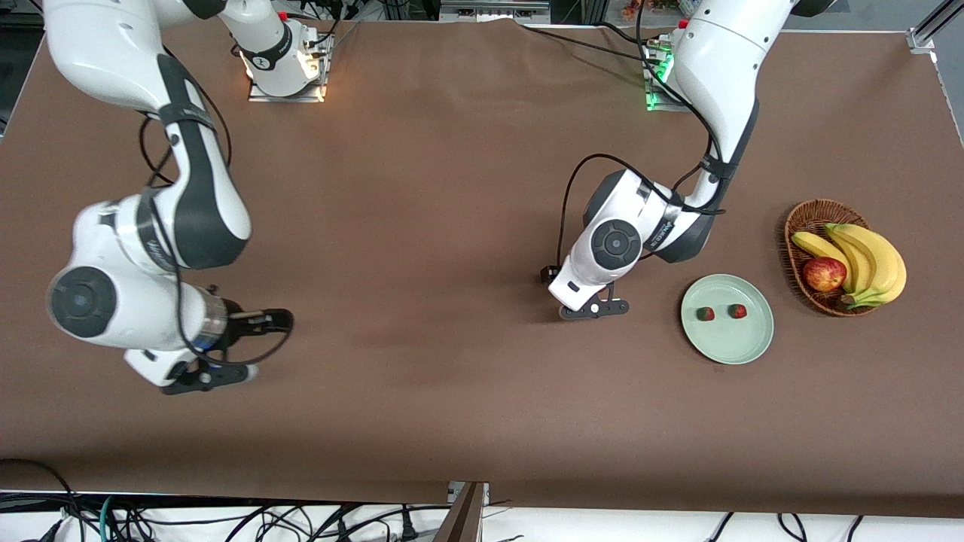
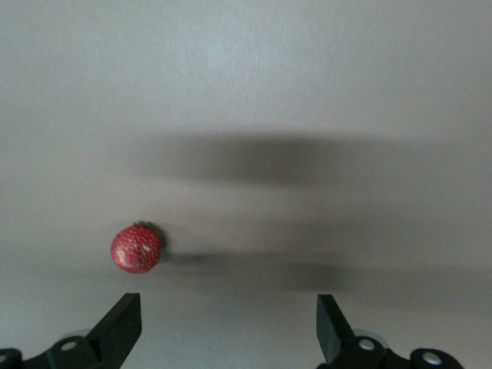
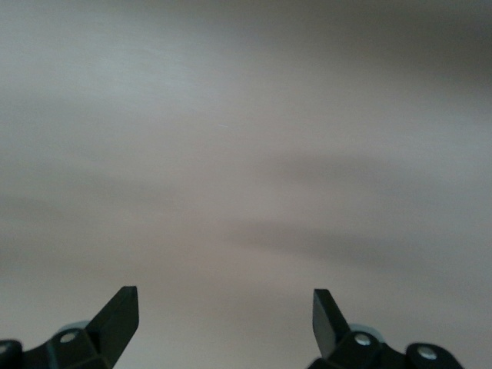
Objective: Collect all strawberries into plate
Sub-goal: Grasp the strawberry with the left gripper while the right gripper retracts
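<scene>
Strawberries [image 1: 705,314]: two sit in the plate [image 1: 745,348]; third [image 2: 137,248] lies on the table off-centre under the wide-open, empty left gripper [image 2: 229,323]. Centre first, then descend. Right gripper [image 3: 225,319] moves fast over bare table, open, empty.

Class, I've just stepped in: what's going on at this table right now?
Two robot arms are gathering strawberries onto a mint-green plate. Two strawberries already lie on it. A third strawberry sits on the brown table, seen in the left wrist view just ahead of the open left claw, which is low beside the plate. The right claw, open and empty, moves quickly at its end of the table.
</scene>
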